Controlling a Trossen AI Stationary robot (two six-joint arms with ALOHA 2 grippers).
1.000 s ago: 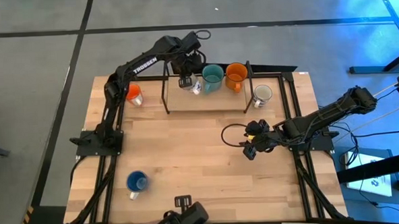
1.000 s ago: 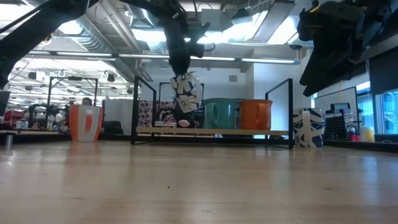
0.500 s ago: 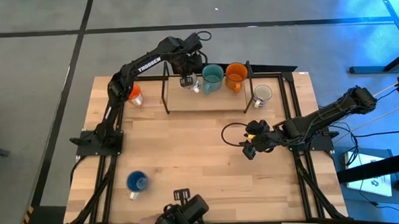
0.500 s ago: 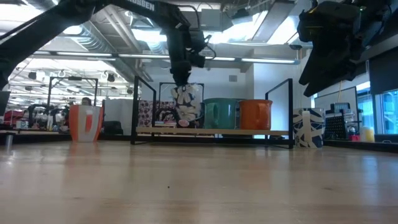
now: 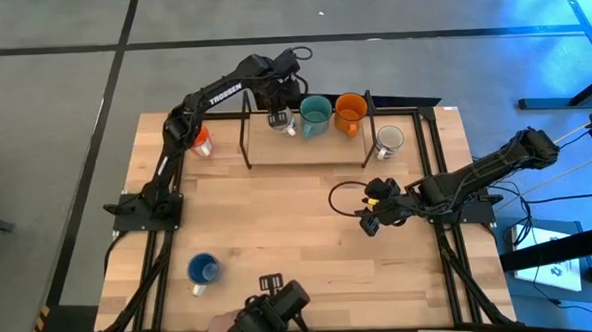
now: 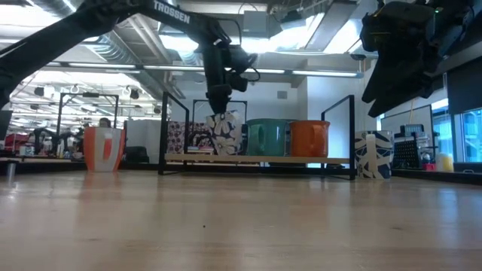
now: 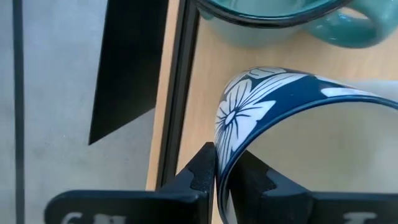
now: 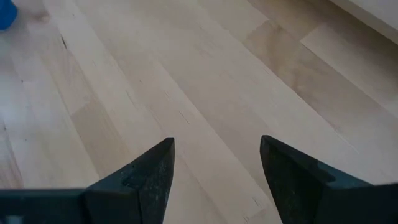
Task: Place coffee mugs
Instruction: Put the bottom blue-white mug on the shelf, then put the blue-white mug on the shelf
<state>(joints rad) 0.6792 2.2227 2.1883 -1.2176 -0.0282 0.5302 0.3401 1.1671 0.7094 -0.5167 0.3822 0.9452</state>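
A: Wood-plank table (image 5: 279, 227), open office behind w/ ceiling lights. Black rack (image 5: 305, 146) at far edge. Where's the active mug?

B: Floral mug (image 6: 224, 133), blue-white pattern, sits in the rack's leftmost slot, just beside the teal mug (image 5: 315, 112); orange mug (image 5: 351, 108) next along. Left gripper (image 7: 225, 177) is clamped on its rim, one finger outside the wall, one inside.

A: Is it on the shelf or hanging?

B: Low view looks like base at shelf level, but can't confirm contact.

A: Other mugs?

B: White/grey mug (image 5: 389, 138) just outside rack's right end, orange-red mug (image 5: 201, 140) left of rack, partly under the left arm, blue mug (image 5: 202, 270) near-left on table, well apart.

A: Right arm?

B: Right gripper (image 8: 214, 174) hovers over bare wood mid-right, fingers spread, nothing between them.

A: Handling notes?

B: Prob ceramic: rigid, glazed so slick, chips if knocked on rack posts or neighbour. Rim pinch works but mug can swing; handle's the alt grab pt.

A: Hidden stuff?

B: Floral mug's handle visible in high view, wrist view crops most of the body. Rack floor under it blocked.
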